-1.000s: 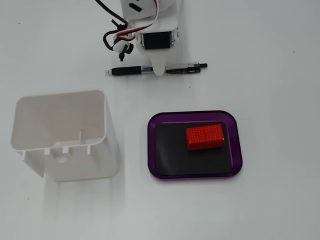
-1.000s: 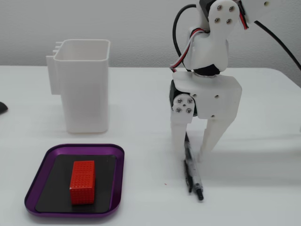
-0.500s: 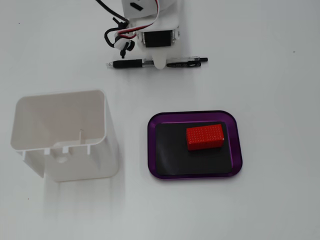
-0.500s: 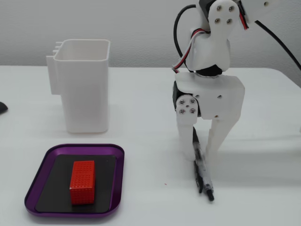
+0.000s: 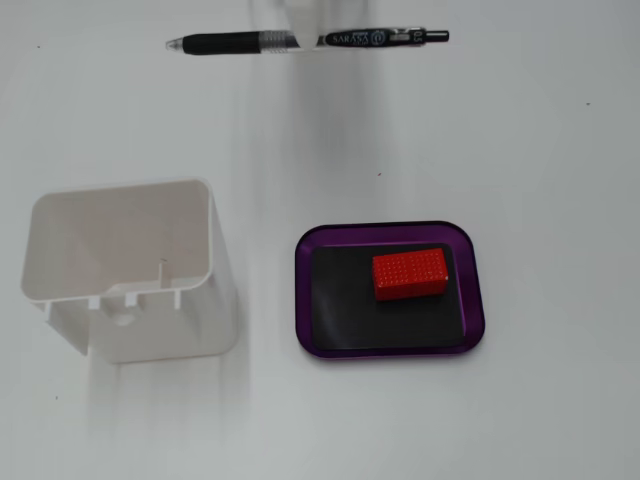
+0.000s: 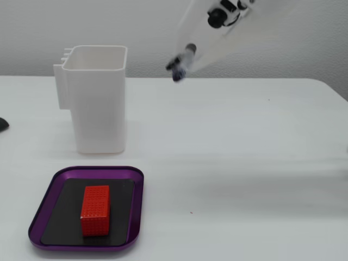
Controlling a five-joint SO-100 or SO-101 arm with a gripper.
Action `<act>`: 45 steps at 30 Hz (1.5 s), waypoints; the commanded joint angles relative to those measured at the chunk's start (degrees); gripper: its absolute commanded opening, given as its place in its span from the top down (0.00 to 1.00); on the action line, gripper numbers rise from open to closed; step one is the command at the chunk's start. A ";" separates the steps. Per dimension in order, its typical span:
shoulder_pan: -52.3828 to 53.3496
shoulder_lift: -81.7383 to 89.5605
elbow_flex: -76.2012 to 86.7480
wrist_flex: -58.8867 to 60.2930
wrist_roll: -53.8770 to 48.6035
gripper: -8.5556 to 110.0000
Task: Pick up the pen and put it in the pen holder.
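Observation:
The pen [image 5: 370, 38] hangs level high above the table, at the top edge of a fixed view, silver tip to the left and clicker to the right. My gripper [image 5: 303, 40] is shut on the pen's middle; only a blurred white finger shows there. In the other fixed view the gripper [image 6: 187, 57] is a motion-blurred streak at the top, and the pen [image 6: 179, 67] shows end-on, up and to the right of the pen holder [image 6: 100, 109]. The pen holder [image 5: 120, 290] is a tall white open box standing at the left.
A purple-rimmed black tray [image 5: 300, 300] holds a red block [image 5: 410, 273] to the right of the holder. In the other fixed view the tray [image 6: 138, 206] and block [image 6: 95, 209] lie in front of the holder. A dark object [image 6: 2, 124] sits at the left edge.
The gripper closed on the pen where it lay on the table and has lifted it fast, well clear of the surface; the arm has mostly left both views.

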State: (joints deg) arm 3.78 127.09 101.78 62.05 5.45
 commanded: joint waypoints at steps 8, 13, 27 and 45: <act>0.00 -20.48 -39.55 -2.46 14.33 0.93; 2.64 -35.95 -55.37 2.55 20.48 0.93; 11.25 -57.48 -68.73 3.52 30.41 0.93; 11.51 -62.05 -68.73 3.60 29.62 0.92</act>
State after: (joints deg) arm 15.12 63.90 35.68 65.39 35.42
